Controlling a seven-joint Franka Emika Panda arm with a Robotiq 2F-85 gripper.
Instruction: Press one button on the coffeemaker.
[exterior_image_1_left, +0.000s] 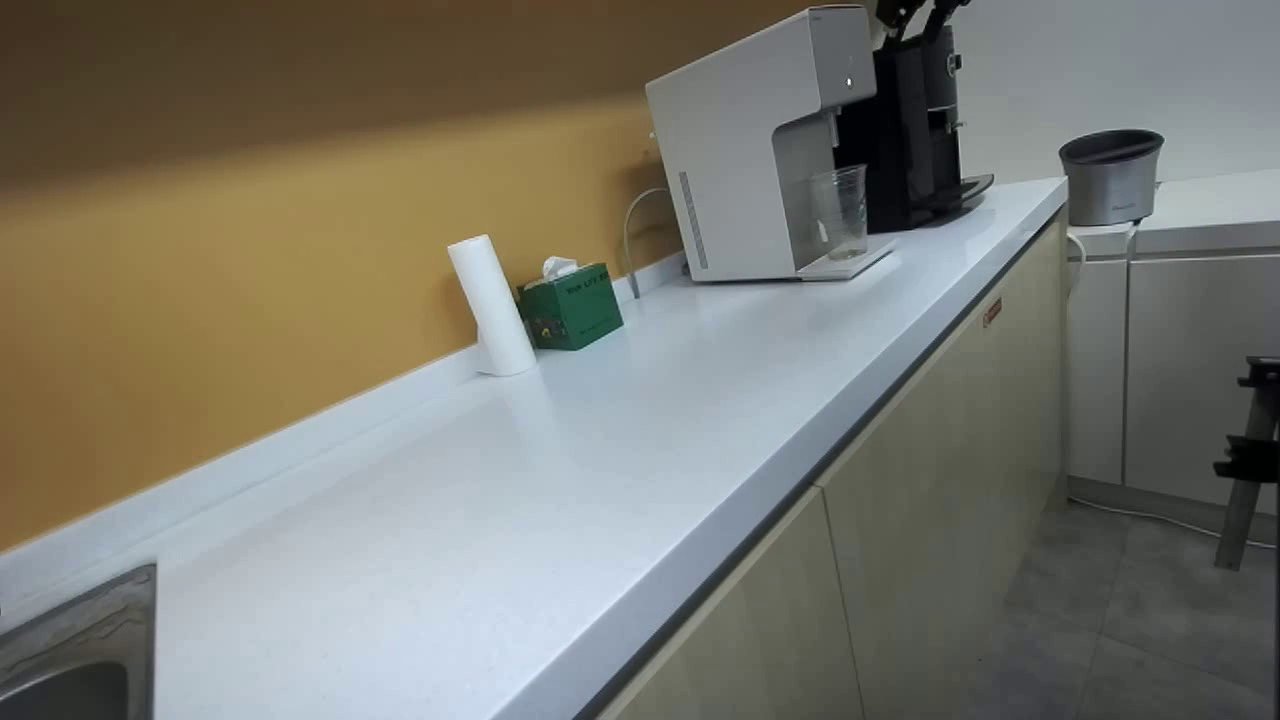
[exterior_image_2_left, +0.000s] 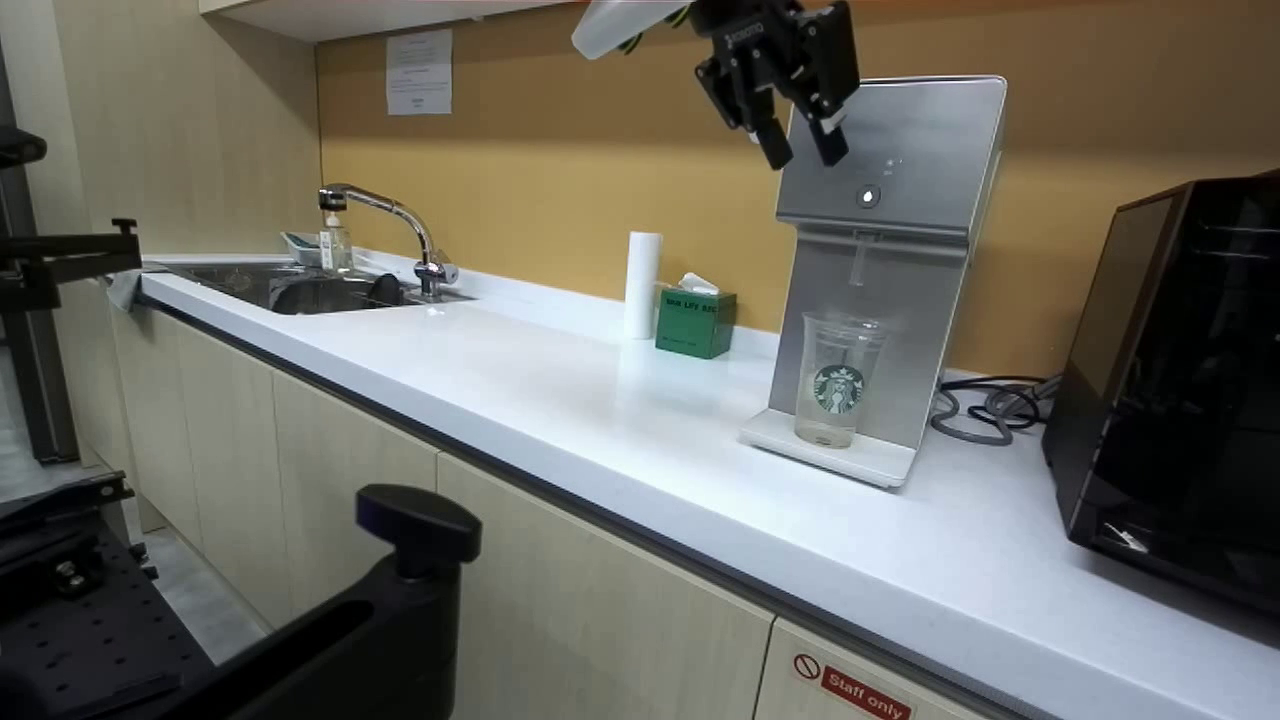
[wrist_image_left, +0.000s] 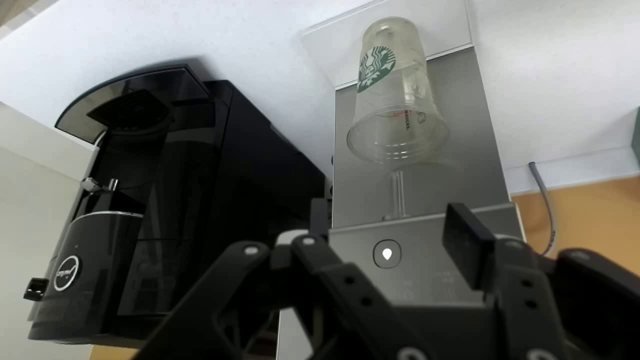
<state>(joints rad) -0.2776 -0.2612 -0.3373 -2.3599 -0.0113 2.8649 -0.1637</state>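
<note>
White counter (exterior_image_2_left: 600, 400) is running along a mustard wall (exterior_image_2_left: 540, 200); on it, grey dispenser (exterior_image_2_left: 920, 140) is standing beside black machine (wrist_image_left: 265, 175). Round button (wrist_image_left: 387, 253) is showing on dispenser's front; clear cup (exterior_image_2_left: 838, 390) is sitting below. Gripper (exterior_image_2_left: 804, 148) is hovering near, jaws standing apart.

A staff kitchen at a workplace can be recognised; a red "Staff only" label (exterior_image_2_left: 865, 692) is stuck on a cupboard door (exterior_image_1_left: 940, 430), and a printed notice (exterior_image_2_left: 419, 72) is fixed to the wall (exterior_image_2_left: 530, 180); a sink (exterior_image_2_left: 235, 283) with a tap (exterior_image_2_left: 434, 273) is set into the long white tabletop (exterior_image_2_left: 540, 375), and a soap bottle (exterior_image_2_left: 336, 247) is stood beside it; farther along, a water dispenser (exterior_image_2_left: 915, 290) and a black coffeemaker (wrist_image_left: 185, 200) are placed side by side, with a plastic cup (exterior_image_2_left: 838, 390) set on the dispenser's base (exterior_image_2_left: 875, 462); near the wall, a paper roll (exterior_image_2_left: 642, 285) and a tissue box (exterior_image_2_left: 696, 322) are provided.
</note>
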